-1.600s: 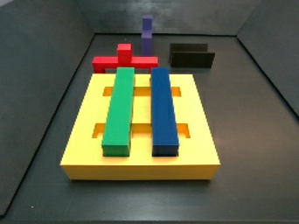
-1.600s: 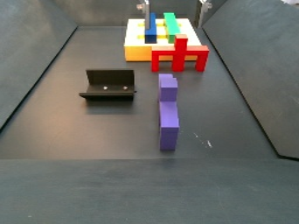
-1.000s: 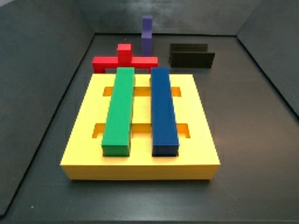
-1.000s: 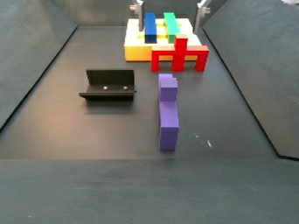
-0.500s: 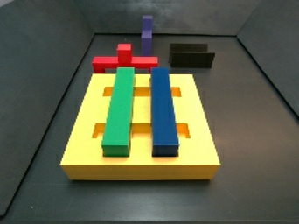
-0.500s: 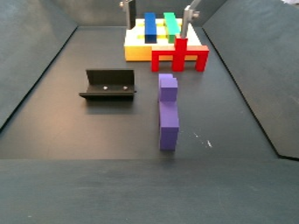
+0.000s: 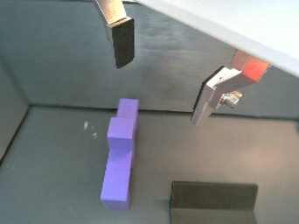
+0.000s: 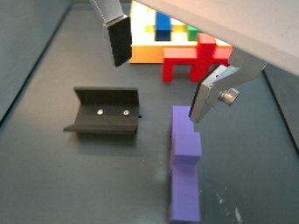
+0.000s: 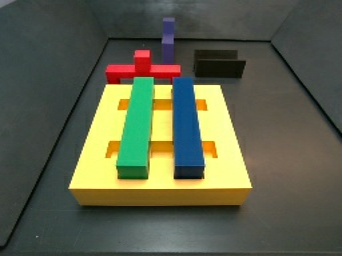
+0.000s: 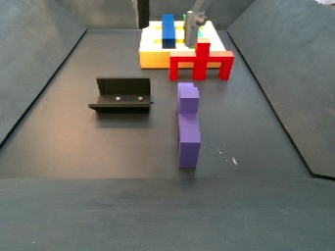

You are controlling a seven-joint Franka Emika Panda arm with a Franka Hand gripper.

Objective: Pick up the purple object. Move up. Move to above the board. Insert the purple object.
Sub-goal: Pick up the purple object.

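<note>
The purple object point(image 10: 189, 123) stands upright on the dark floor in the middle of the bin, its long side pointing toward the board point(image 10: 155, 57); it also shows in both wrist views point(image 7: 119, 153) point(image 8: 184, 166) and stands far back in a side view point(image 9: 168, 35). The yellow board point(image 9: 94, 150) holds a green bar point(image 9: 138, 120) and a dark-blue bar point(image 9: 187, 120) in its slots. My gripper point(image 10: 167, 15) hangs open and empty high above the purple object, short of the board. Both fingers point(image 7: 121, 39) point(image 8: 211, 96) have nothing between them.
A red cross-shaped block point(image 10: 202, 64) point(image 8: 193, 59) stands between the board and the purple object. The fixture point(image 10: 120, 95) point(image 8: 107, 112) sits on the floor beside the purple object. Dark bin walls rise on every side.
In the side view the two fingers have moved a little to the left. The pieces on the floor have not moved.
</note>
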